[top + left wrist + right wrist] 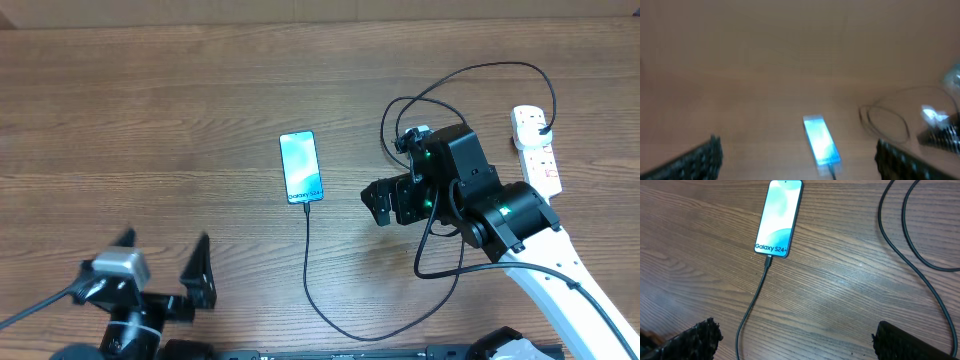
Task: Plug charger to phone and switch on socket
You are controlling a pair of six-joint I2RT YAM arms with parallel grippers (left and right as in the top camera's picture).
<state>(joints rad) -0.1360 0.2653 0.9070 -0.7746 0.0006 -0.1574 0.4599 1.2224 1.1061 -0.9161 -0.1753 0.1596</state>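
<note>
Looks like a robotics lab bench: plain wood-grain table (150, 100), robot arms (560, 270) at the table's near edge, white power strip (537, 150) toward its right side.

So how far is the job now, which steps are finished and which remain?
Done, it seems: the charger tip sits in the bottom edge of the phone, and its black plug looks seated in the socket. In hand: nothing; the right gripper and left gripper are both open and empty. Left: pressing the socket switch; its state is too small to tell.
</note>
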